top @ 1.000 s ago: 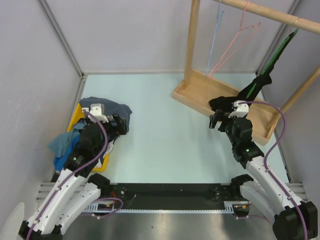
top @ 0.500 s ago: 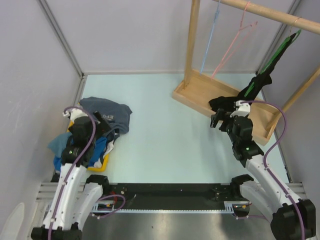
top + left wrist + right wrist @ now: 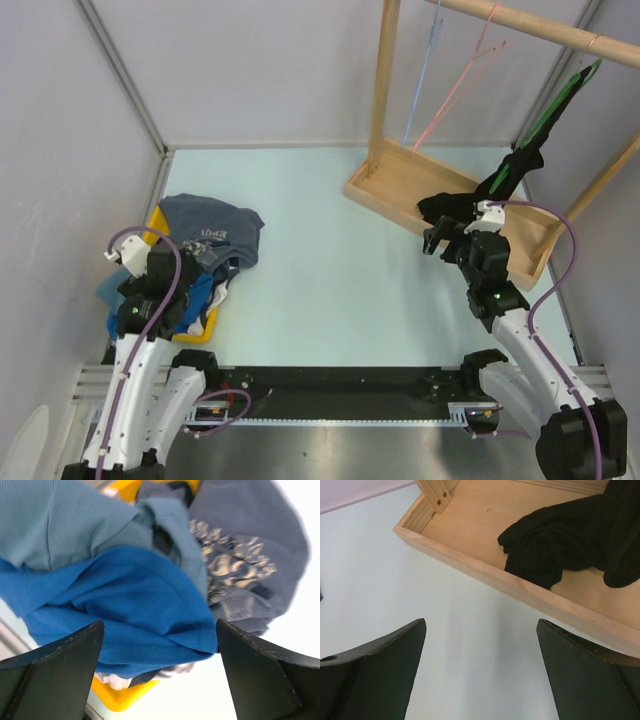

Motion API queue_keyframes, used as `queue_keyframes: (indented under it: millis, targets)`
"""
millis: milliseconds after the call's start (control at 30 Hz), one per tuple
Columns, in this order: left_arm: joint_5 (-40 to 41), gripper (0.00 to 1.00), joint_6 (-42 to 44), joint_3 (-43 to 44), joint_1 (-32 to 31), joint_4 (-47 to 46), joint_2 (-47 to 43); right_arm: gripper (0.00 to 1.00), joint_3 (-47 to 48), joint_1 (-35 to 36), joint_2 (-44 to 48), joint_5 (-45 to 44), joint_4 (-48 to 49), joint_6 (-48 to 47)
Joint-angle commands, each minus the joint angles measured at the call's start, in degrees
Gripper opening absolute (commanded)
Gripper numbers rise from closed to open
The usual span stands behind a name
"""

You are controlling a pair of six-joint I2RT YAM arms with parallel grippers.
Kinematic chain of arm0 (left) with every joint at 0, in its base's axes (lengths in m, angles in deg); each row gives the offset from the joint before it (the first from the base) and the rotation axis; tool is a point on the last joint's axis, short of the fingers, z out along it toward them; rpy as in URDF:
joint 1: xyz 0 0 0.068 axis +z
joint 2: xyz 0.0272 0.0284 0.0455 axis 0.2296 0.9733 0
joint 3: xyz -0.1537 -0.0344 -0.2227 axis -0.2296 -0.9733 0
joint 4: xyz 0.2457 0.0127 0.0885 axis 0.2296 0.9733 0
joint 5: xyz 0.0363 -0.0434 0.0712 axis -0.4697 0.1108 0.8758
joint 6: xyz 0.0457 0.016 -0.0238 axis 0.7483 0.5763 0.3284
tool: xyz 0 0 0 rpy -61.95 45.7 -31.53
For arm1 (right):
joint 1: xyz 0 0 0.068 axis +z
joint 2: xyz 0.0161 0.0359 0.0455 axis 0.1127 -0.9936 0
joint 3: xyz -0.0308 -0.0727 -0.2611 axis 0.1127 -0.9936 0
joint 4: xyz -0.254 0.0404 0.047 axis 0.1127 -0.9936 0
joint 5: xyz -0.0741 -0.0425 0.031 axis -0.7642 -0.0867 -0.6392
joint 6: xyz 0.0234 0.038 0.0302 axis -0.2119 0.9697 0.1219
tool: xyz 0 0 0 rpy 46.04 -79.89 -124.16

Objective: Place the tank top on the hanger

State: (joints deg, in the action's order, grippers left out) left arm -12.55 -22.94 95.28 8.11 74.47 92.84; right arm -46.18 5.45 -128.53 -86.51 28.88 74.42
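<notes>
The tank top (image 3: 125, 610) lies bunched in the pile directly under the left gripper (image 3: 159, 625). The gripper's fingers stand wide apart on either side of the blue fabric and hold nothing, so I judge this to be the reach for the first pick, with no contact that I can make out. A teal garment (image 3: 65, 525) overlaps it on the far side of the gripper, a dark printed shirt (image 3: 250, 570) lies off to one finger's side, and a yellow bin (image 3: 120, 700) shows beneath. The next move calls for coming down and pinching a fold of the blue cloth alone, clear of its neighbours. The right gripper (image 3: 481, 622) is equally spread and empty, over bare table just short of the wooden base (image 3: 485, 572) with black cloth (image 3: 545, 555) in it. Only the overhead view shows the pink hanger (image 3: 460, 85) on the rail (image 3: 530, 25), up beyond the right gripper and well apart from the left; neither wrist camera catches it.
</notes>
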Motion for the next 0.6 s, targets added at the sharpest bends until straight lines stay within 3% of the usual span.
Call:
queue_keyframes:
  millis: [0, 267, 567]
  targets:
    - [3.0, 0.99, -7.8, -1.9, 0.3, 4.1, 2.7, 1.0, 2.0, -1.1, 0.0, 1.1, 0.0, 1.5]
    - [2.9, 0.93, -17.3, -5.5, 0.3, 5.7, -3.1, 1.0, 1.8, -1.4, 0.0, 1.3, 0.3, 1.8]
    - [-1.5, 0.87, -21.2, -8.2, 0.3, 3.9, -2.3, 1.0, 1.7, -1.5, 0.1, 1.7, 0.2, 1.9]
